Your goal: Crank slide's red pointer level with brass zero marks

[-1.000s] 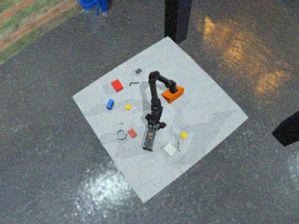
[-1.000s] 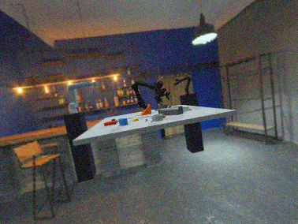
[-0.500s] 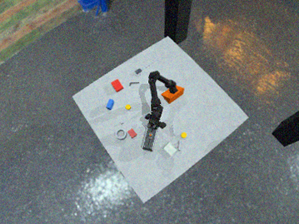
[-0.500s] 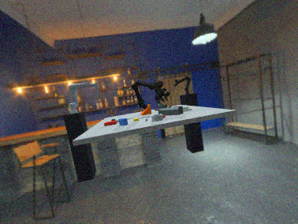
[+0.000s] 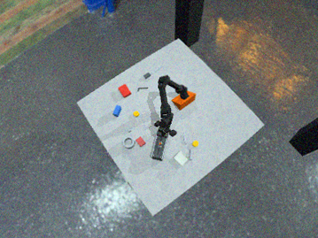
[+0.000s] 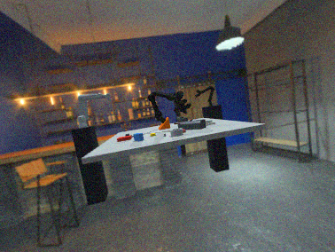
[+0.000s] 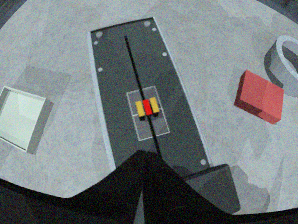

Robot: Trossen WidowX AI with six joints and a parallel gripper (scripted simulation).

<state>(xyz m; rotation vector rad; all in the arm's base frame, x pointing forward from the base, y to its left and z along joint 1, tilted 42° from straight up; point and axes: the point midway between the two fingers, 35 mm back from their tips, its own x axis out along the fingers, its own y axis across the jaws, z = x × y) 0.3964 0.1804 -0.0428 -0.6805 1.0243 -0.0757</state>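
The machine [image 5: 157,154] [image 6: 192,125] [image 7: 112,60] is a long dark plate with pale side edges and a narrow slot. The slide's red pointer [image 7: 147,107] sits between two brass marks, the left mark [image 7: 140,109] and the right mark [image 7: 154,105]. It looks about level with them in the wrist view; a small offset cannot be ruled out. My gripper [image 7: 145,159] is shut, its fingertips together over the near end of the plate. A dark grey block [image 7: 217,187] shows partly beside the fingers. The crank handle cannot be made out; the fingers hide that area.
A red block [image 7: 260,97] [image 5: 140,141] and a grey ring [image 5: 129,143] lie on one side of the machine. A pale square tray [image 7: 19,119] [image 5: 181,158] lies on the other, with a yellow piece [image 5: 195,143] beyond. An orange block [image 5: 184,100] stands by the arm's base.
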